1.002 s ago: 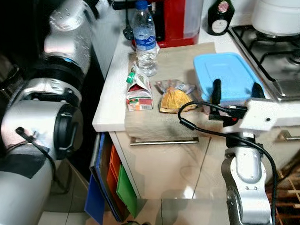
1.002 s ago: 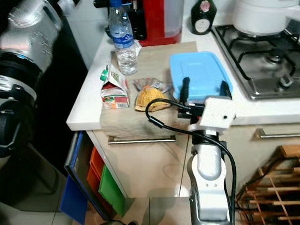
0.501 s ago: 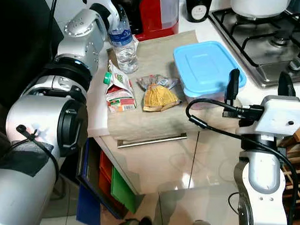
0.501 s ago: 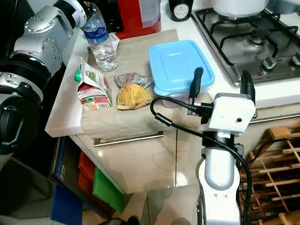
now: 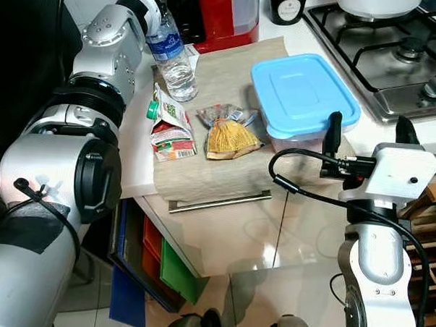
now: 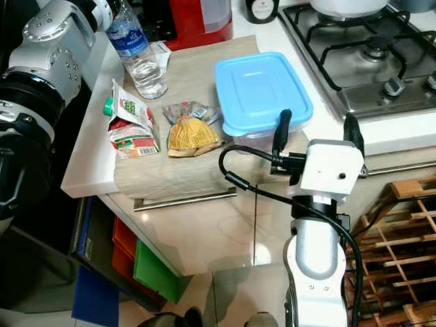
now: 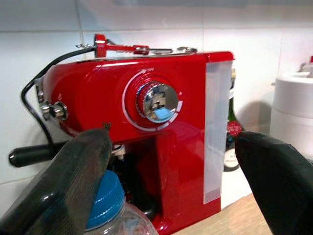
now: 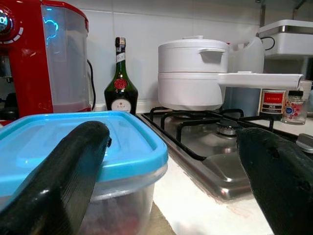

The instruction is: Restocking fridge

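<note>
The right claw, fingers apart, stood at the bench edge, the blue-lidded container at its 11 o'clock. The left claw, fingers apart, hovered over the water bottle.

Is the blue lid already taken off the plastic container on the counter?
No, the blue lid sits closed on the container, with the open right claw at its near corner.

Glossy red coffee machine; matt blue plastic container lid; steel hob.
</note>
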